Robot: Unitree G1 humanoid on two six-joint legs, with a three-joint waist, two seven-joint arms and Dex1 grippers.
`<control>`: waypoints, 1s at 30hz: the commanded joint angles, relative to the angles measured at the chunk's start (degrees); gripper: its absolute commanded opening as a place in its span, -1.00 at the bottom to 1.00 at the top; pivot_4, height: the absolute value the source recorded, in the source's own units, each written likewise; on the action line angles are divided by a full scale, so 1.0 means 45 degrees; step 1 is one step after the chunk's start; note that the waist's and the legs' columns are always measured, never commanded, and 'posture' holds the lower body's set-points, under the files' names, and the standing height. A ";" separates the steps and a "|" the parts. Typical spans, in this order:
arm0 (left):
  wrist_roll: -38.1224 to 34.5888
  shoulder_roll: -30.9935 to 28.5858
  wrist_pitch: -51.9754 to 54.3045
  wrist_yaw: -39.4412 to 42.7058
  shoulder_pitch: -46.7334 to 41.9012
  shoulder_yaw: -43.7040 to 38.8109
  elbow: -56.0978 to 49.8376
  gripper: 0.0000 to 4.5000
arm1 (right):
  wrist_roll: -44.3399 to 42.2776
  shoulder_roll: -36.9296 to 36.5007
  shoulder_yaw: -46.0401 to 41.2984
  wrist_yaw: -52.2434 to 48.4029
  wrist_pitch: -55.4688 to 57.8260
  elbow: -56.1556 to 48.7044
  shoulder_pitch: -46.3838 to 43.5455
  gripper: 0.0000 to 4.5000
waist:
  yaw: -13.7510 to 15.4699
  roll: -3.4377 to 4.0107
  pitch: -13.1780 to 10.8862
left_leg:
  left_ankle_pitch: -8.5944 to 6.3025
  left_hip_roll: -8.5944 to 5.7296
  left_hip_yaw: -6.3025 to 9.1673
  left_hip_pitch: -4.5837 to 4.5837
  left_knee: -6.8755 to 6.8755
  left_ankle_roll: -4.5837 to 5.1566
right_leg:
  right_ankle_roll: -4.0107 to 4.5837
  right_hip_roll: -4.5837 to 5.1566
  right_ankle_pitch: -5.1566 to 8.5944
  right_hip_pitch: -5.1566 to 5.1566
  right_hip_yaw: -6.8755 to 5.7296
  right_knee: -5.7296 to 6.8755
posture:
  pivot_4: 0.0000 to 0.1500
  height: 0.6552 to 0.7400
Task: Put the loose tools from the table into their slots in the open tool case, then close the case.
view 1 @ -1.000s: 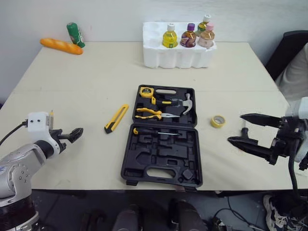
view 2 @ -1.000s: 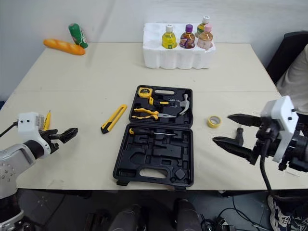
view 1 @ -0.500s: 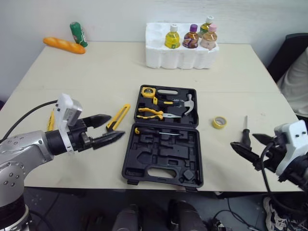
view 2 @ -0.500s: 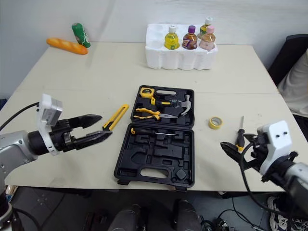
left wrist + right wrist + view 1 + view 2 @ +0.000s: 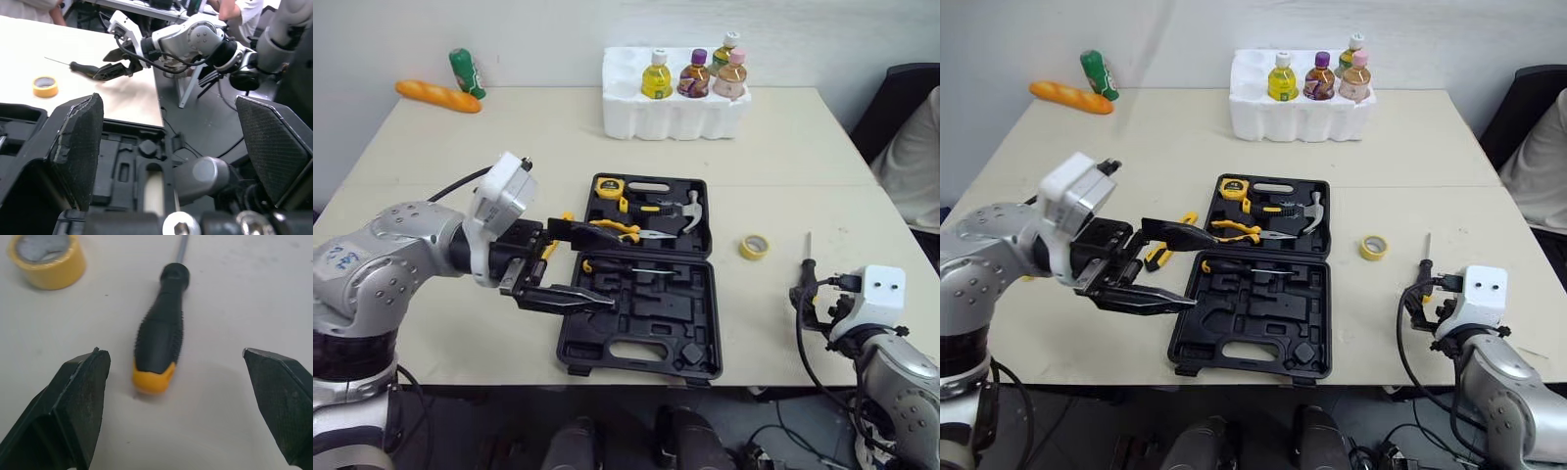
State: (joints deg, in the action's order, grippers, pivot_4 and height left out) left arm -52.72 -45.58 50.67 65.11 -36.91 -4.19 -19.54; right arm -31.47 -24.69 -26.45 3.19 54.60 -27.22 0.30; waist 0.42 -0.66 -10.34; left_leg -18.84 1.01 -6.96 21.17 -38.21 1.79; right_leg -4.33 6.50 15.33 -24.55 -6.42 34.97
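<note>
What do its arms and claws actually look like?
Left arm and right arm: rounded silver metal, a white box at each wrist, black cables looping out. Left claw and right claw: two black tapered fingers each, with textured pads.

We note a pale beige bench (image 5: 509,137) with a plain matt top, set against a white wall (image 5: 558,24). A black chair (image 5: 899,98) stands near its far right corner. Below its near edge we see dark floor (image 5: 480,421). Lighting is even.

baguette (image 5: 437,95) beside green bottle (image 5: 465,72) at far left, four drink bottles (image 5: 657,74) in foam tray (image 5: 675,117)
</note>
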 commanded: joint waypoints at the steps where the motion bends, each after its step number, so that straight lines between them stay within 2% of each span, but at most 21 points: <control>1: 0.0358 0.0109 -0.0620 0.0228 -0.0297 0.0130 0.0189 0.99 | 0.0917 0.0007 0.0393 -0.0114 -0.1030 0.0925 -0.0338 1.00 | -0.0092 0.0000 0.0000 | 0.0002 0.0000 0.0000 0.0000 0.0001 0.0002 | 0.0000 0.0001 0.0000 0.0000 0.0001 0.0000 | 1.00 0.92; 4: 0.0592 0.0204 -0.0886 0.0363 -0.0385 0.0348 0.0330 0.99 | 0.1503 0.0049 0.0655 -0.0136 -0.1554 0.1708 -0.0600 1.00 | -0.0164 0.0001 0.0000 | 0.0004 0.0005 -0.0002 -0.0006 0.0000 0.0001 | -0.0001 0.0001 0.0000 0.0002 0.0008 0.0005 | 1.00 0.92; 6: 0.0776 0.0251 -0.1099 0.0489 -0.0456 0.0529 0.0462 1.00 | 0.1728 0.0160 0.0786 -0.0216 -0.1889 0.2044 -0.0749 0.76 | -0.0157 0.0000 0.0000 | 0.0009 0.0005 -0.0002 -0.0010 -0.0003 0.0000 | -0.0001 0.0002 0.0000 0.0004 0.0008 0.0007 | 1.00 0.92; 8: 0.0936 0.0311 -0.1255 0.0582 -0.0519 0.0657 0.0609 1.00 | 0.1957 0.0300 0.0870 -0.0169 -0.2163 0.2305 -0.0870 0.41 | -0.0146 0.0001 0.0000 | 0.0011 0.0003 -0.0001 -0.0008 -0.0007 0.0003 | -0.0003 0.0005 -0.0001 0.0004 0.0008 0.0009 | 1.00 0.92; 12: 0.1192 0.0364 -0.1524 0.0839 -0.0543 0.0793 0.0782 1.00 | 0.2431 0.0635 0.0777 0.0205 -0.2500 0.2514 -0.1031 -0.48 | -0.0112 0.0000 0.0000 | 0.0011 0.0004 0.0006 -0.0004 -0.0008 0.0003 | -0.0003 0.0009 -0.0002 0.0006 0.0004 0.0007 | 1.00 0.92; 17: 0.1327 0.0285 -0.1697 0.1042 -0.0467 0.0766 0.0881 1.00 | 0.2511 0.0617 0.0454 0.0052 -0.2625 0.1753 -0.0725 -0.51 | -0.0100 0.0001 0.0000 | 0.0013 -0.0001 0.0010 0.0006 -0.0008 0.0006 | -0.0009 0.0014 -0.0005 0.0006 0.0002 0.0011 | 1.00 0.92; 21: 0.1584 0.0002 -0.1850 0.1141 -0.0268 0.0659 0.0980 1.00 | 0.1872 -0.0084 0.0135 -0.0986 -0.2365 0.0700 -0.0380 -0.51 | -0.0120 0.0003 -0.0002 | 0.0013 0.0003 0.0010 0.0010 -0.0004 0.0006 | -0.0009 0.0012 -0.0005 0.0003 0.0001 0.0016 | 1.00 0.92; 25: 0.1836 -0.0589 -0.1945 0.1199 0.0166 0.0379 0.1144 1.00 | 0.0348 -0.1794 -0.0171 -0.3462 -0.1644 -0.0517 -0.0255 -0.51 | -0.0199 0.0033 -0.0019 | 0.0013 0.0004 -0.0009 -0.0006 -0.0004 0.0008 | -0.0009 0.0010 -0.0004 -0.0002 0.0025 0.0007 | 1.00 0.92; 30: 0.2311 -0.1603 -0.2131 0.1237 0.1237 -0.0155 0.1211 1.00 | -0.1381 -0.4376 0.0176 -0.6852 -0.1000 -0.0726 -0.0861 -0.51 | -0.0158 0.0032 -0.0020 | 0.0008 0.0045 0.0001 -0.0011 -0.0003 -0.0006 | 0.0003 0.0007 0.0002 -0.0001 0.0012 0.0002 | 1.00 0.92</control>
State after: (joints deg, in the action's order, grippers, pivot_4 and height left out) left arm -43.23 -51.14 42.15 70.21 -32.13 -2.30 -14.02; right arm -34.81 -41.98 -25.82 -22.22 49.90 -28.45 -2.47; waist -0.29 -0.52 -10.42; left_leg -18.81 1.21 -6.95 21.12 -38.22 1.76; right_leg -4.30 6.52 15.34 -24.56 -6.38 34.98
